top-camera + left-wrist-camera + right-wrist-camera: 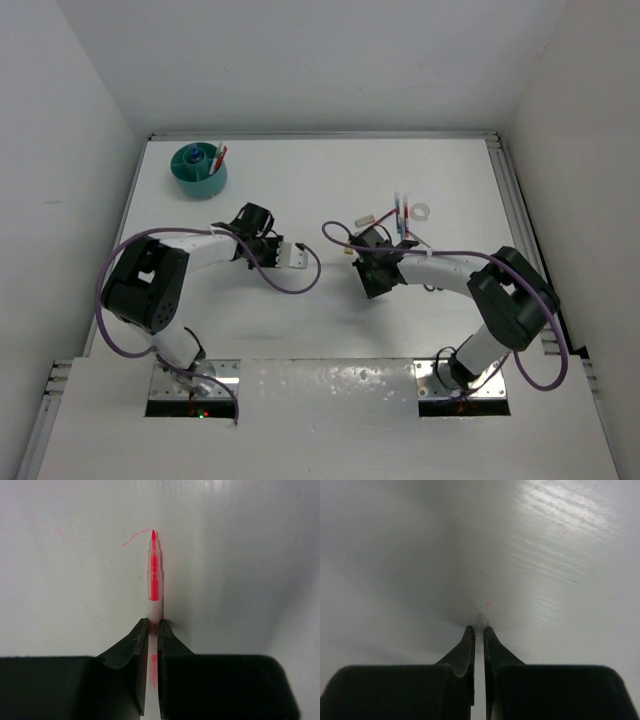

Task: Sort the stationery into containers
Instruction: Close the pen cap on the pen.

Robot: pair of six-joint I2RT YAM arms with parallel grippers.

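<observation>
Bolted at the near edge, the left arm reaches out over the white table (330, 180). Behind it in the far left corner stands the round teal plastic tub (200, 172), with a couple of thin pens (218, 156) already upright in it, one of them red. So the sorting has begun but is far from finished.

Next, the left gripper (155, 625) pinches a clear-barrelled red pen (155, 575) by its lower barrel. The uncapped tip points away, at or just over the table beside a faint red scribble (135, 538). This pen appears bound for the tub, well apart from it for now.

Further right, the right gripper (478, 629) hangs low. Its jaws are drawn almost together, with a small pale blob (480, 618) at their tips. Whether it is nipped, I cannot tell.

Just beyond it, unsorted, lie a small tan eraser block (367, 220), thin red and blue pens (401, 212) and a white tape roll (421, 212).
</observation>
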